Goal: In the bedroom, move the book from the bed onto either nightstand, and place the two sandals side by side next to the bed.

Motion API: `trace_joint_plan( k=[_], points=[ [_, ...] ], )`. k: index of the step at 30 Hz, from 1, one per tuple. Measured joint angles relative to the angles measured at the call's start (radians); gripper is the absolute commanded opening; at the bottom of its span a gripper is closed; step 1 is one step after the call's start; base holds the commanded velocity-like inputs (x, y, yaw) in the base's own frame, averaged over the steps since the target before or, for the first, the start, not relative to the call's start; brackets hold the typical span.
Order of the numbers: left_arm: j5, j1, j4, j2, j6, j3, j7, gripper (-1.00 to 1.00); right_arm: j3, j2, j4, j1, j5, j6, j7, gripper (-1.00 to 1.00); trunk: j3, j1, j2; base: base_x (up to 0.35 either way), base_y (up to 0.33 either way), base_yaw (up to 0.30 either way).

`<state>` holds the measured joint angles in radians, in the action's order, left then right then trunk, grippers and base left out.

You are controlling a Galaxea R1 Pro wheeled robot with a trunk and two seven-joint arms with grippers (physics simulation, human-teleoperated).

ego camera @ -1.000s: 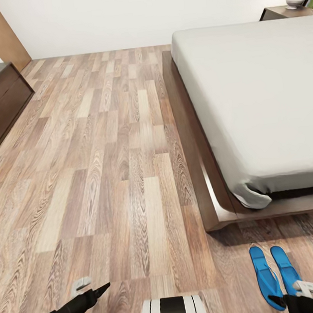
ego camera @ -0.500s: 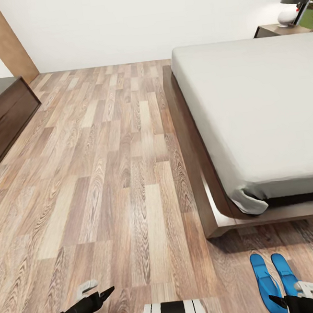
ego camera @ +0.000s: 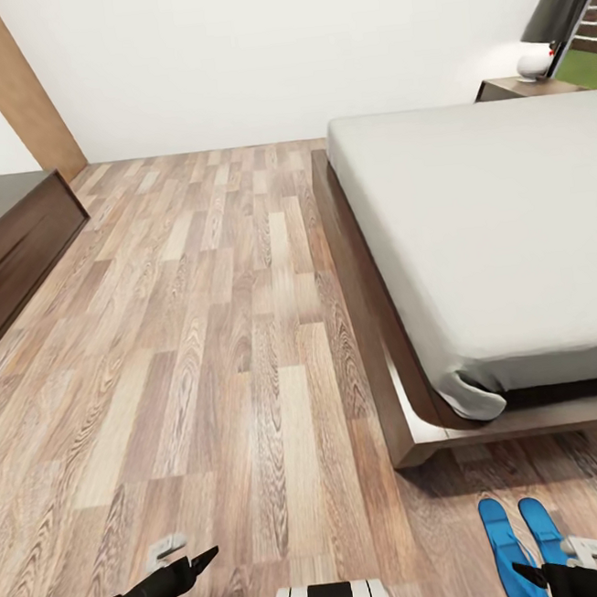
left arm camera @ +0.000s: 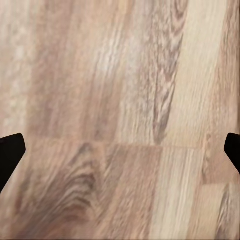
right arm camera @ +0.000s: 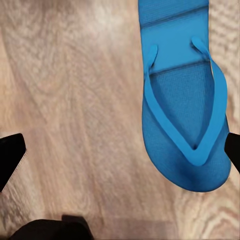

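Two flat bright-blue sandals [ego camera: 526,541] lie together beside the low grey bed [ego camera: 486,242]; both grippers hang spread and empty. Next, I think, finding the book.

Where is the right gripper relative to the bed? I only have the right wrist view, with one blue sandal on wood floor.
Observer: The right gripper hovers past the foot of the bed, over the sandals.
Operator: Sandals, plural?
Observer: Yes, two lie side by side on the floor near the bed's foot.
Operator: Any book on the mattress?
Observer: None on the part of the mattress the head view shows.
Operator: Left gripper?
Observer: The left gripper is open above bare floor.
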<state>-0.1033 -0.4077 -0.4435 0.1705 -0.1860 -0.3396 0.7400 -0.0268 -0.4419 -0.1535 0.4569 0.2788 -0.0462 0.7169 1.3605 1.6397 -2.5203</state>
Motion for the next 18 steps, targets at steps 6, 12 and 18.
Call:
trace_joint_plan(
  k=[6,12,18],
  points=[
    [0.000,0.000,0.000,0.000,0.000,0.000,0.000,1.00,0.000,0.000,0.000,0.000,0.000,0.000,0.000,1.00,-0.023,-0.003,0.001,0.000,0.000,0.000],
    [0.000,0.000,0.000,0.000,0.000,0.000,0.000,1.00,0.000,0.000,0.000,0.000,0.000,0.000,0.000,1.00,-0.046,-0.005,0.003,0.000,0.000,0.000],
    [0.000,0.000,0.000,0.000,0.000,0.000,-0.001,1.00,0.000,0.000,0.000,0.000,0.000,0.000,0.000,1.00,-0.070,-0.008,0.004,0.000,0.000,0.000]
  ],
)
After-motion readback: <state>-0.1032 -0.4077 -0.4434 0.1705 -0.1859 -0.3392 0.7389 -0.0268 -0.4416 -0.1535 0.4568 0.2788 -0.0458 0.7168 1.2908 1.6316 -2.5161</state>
